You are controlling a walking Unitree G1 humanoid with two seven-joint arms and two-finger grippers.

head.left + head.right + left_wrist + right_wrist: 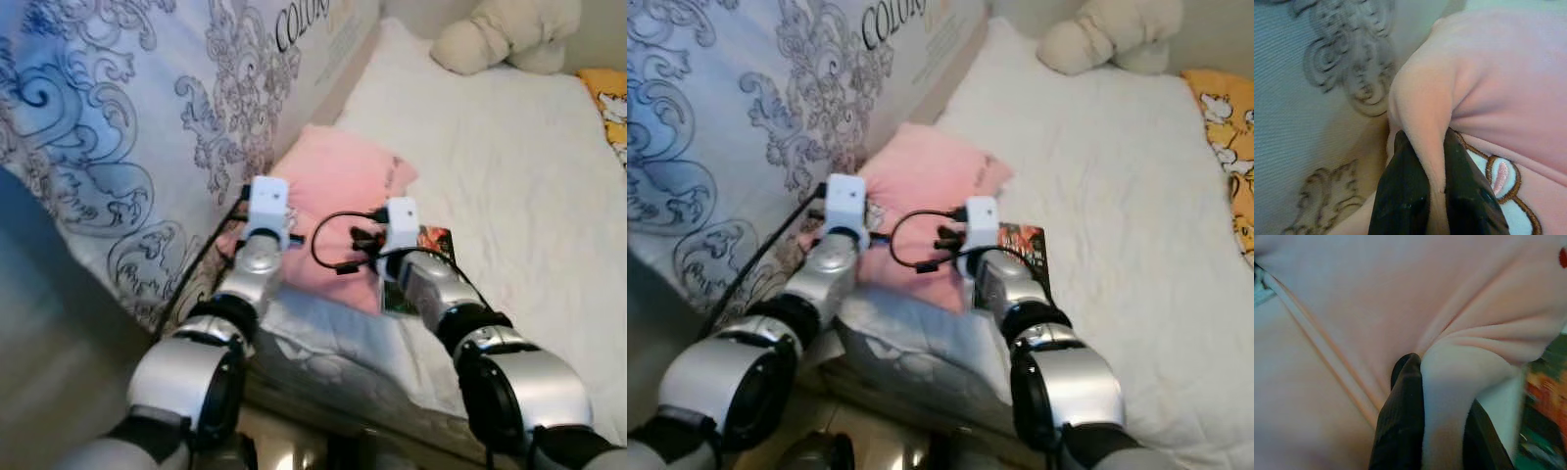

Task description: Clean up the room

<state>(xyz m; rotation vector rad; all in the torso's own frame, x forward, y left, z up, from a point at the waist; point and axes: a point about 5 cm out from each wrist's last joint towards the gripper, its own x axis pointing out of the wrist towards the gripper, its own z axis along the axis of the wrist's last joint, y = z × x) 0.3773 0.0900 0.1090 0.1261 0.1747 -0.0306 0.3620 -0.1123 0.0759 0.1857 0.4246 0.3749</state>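
Now you hold the soft pink fleece pillow (338, 191) on the white quilted bed (509, 186), left gripper (1432, 196) and right gripper (1437, 431) each pinching a fold; next, probably lift together, evenly.

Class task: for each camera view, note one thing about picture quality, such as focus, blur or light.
Eye views: evenly lit, slightly soft; the pink pillow is clear. Left wrist view: the left hand is dark and blurred, though the pillow's stitching reads. Right wrist view: dim, the right hand and the book are smeared.
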